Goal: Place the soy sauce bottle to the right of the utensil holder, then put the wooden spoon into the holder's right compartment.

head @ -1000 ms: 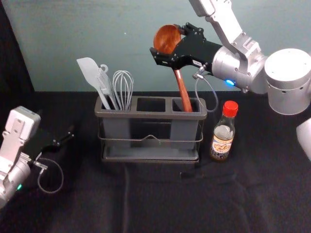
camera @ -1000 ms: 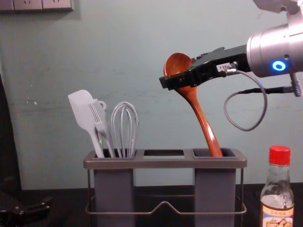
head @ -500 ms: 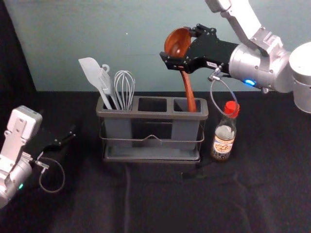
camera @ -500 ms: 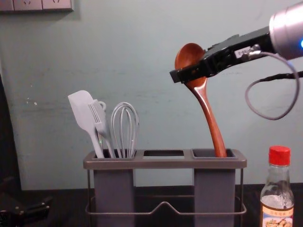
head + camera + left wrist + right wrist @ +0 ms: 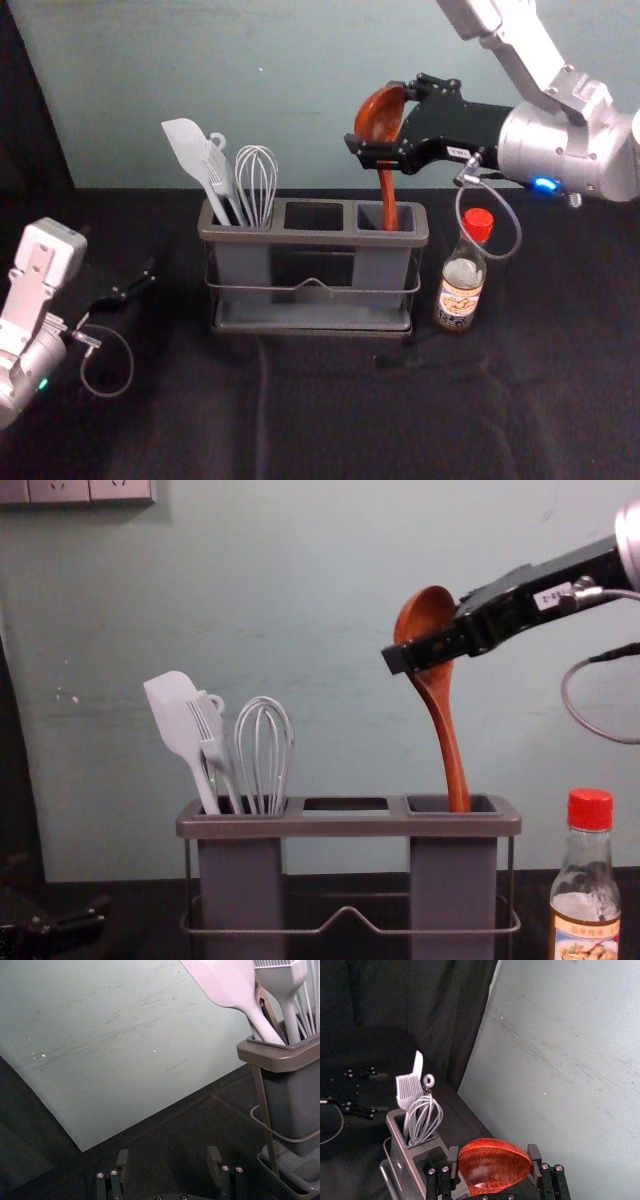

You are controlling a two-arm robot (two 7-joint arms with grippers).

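Fingers (image 5: 535,1158) of the right gripper (image 5: 493,1157) are closed on the spoon (image 5: 448,735), holding it by the bowl, up above the holder (image 5: 270,236). Handle points down and its end is already inside the right compartment (image 5: 455,880), leaning a bit, so I'd call that half mostly there. What's left, imo: lower it the rest of the way, open up, back off without dragging the spoon along. Can't tell how deep the end sits or if it's touching bottom.

Bottle (image 5: 460,287) part looks done: it's upright on the bench (image 5: 330,410), just to the right of the holder, nobody holding it. Left gripper (image 5: 168,1162) is parked off to the left of the holder, fingers apart with nothing in them.
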